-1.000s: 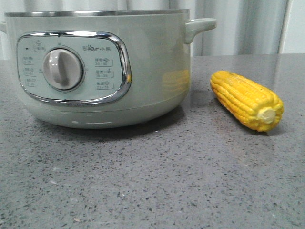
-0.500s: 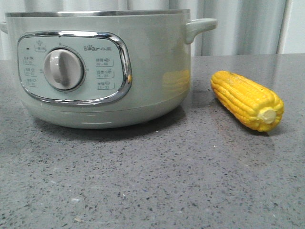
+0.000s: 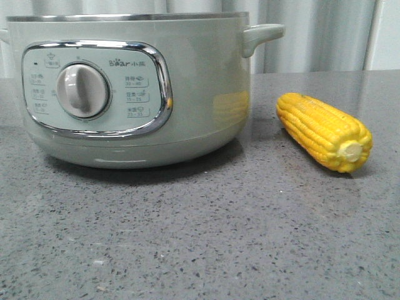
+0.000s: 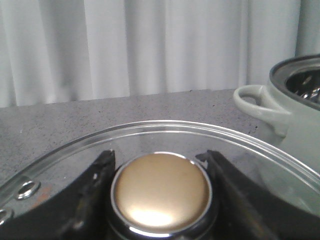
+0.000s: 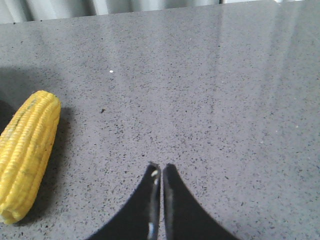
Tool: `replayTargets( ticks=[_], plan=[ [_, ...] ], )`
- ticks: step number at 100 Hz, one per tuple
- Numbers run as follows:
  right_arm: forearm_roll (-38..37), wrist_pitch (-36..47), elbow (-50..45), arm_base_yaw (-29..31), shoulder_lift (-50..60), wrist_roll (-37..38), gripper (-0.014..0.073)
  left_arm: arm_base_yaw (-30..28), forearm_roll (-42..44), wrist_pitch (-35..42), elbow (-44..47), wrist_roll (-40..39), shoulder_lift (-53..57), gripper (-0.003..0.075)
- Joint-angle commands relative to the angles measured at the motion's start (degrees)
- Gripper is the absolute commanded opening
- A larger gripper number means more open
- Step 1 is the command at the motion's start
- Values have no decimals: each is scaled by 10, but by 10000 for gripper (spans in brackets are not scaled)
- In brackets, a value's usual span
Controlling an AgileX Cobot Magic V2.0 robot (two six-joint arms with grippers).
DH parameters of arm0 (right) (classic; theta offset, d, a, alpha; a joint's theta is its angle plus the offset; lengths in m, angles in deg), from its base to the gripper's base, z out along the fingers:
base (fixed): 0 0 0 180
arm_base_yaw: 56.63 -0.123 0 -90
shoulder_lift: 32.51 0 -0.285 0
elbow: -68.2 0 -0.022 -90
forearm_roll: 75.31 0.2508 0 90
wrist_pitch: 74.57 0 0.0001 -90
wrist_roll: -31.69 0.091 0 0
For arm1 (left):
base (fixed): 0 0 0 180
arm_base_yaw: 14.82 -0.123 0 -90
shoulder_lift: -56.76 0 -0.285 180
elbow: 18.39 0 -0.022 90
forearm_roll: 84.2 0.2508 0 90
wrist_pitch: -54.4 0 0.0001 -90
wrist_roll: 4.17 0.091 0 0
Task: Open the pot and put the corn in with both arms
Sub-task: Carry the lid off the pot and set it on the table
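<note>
One pot, sage green, sits at left on the grey speckled table, lid off. One grey dial on its chrome-framed panel, "Bear" logo beside the dial. One side handle shows on its right in the front view; the other is cut off by the frame edge.

One corn lies on the table just right of the pot, apart from it, pale stub end toward the camera.

Left gripper: fingers clamped on the one gold knob of one glass lid. The lid is held off the pot, beside the pot's handle.

Right gripper: jaws together, holding nothing, above bare table, corn off to one side and not touched.

White curtain behind.
</note>
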Motion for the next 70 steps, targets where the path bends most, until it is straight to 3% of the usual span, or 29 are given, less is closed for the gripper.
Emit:
replayTargets(
  ticks=[1,21,40,70],
  plan=[
    [-1,47,16,1,-8,-2,-74,-1,-1,104,-11,0,-10,-20],
    [-1,47,16,1,-8,-2,-74,0,-1,110,0,-5,-74,-20],
    [-1,47,16,1,-8,-2,-74,0,-1,171,0,-5,-140,-20],
    [-1,47,16,1,-8,-2,-74,1,6,199,0,-66,-217,-20]
  ],
)
